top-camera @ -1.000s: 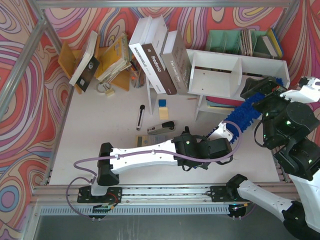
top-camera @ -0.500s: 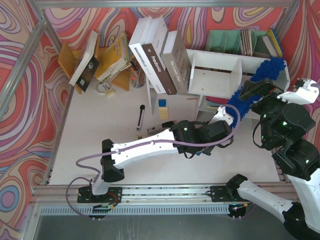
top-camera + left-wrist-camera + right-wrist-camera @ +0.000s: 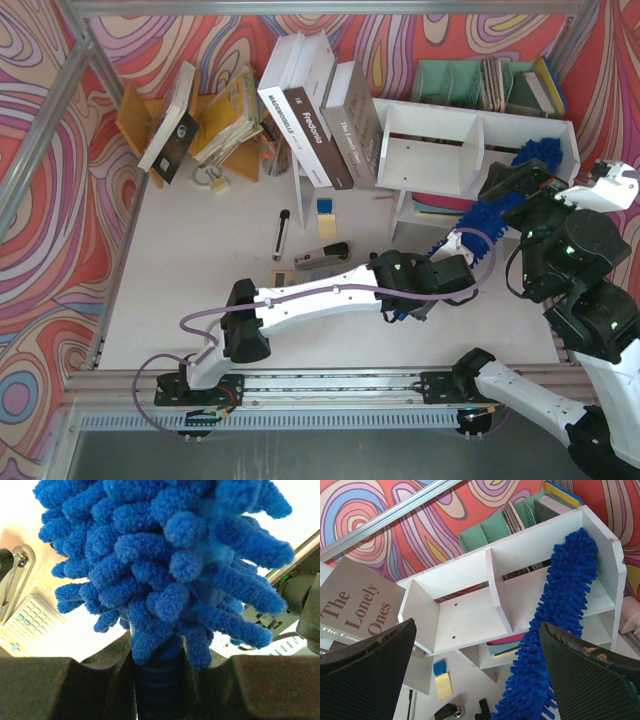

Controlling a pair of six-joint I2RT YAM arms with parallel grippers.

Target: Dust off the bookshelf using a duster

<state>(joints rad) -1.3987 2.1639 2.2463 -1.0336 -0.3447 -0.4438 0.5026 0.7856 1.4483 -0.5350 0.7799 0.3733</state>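
White table [image 3: 190,240]: duster [image 3: 165,570] handle hidden inside clamped left gripper [image 3: 160,680]; right gripper [image 3: 476,650] agape.

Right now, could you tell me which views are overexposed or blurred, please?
Left wrist view: the backdrop behind the duster is blown out white; right wrist view: evenly lit, the bookshelf sharp, the near fingers dark; top external view: even light, no strong glare.

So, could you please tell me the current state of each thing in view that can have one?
bookshelf, upright on its legs, left compartment bare.
duster, held by its handle, tilted, head in the right compartment.
left gripper, shut on the duster's handle.
right gripper, open wide, holding nothing.
large books, leaning tilted beside the bookshelf's left end.
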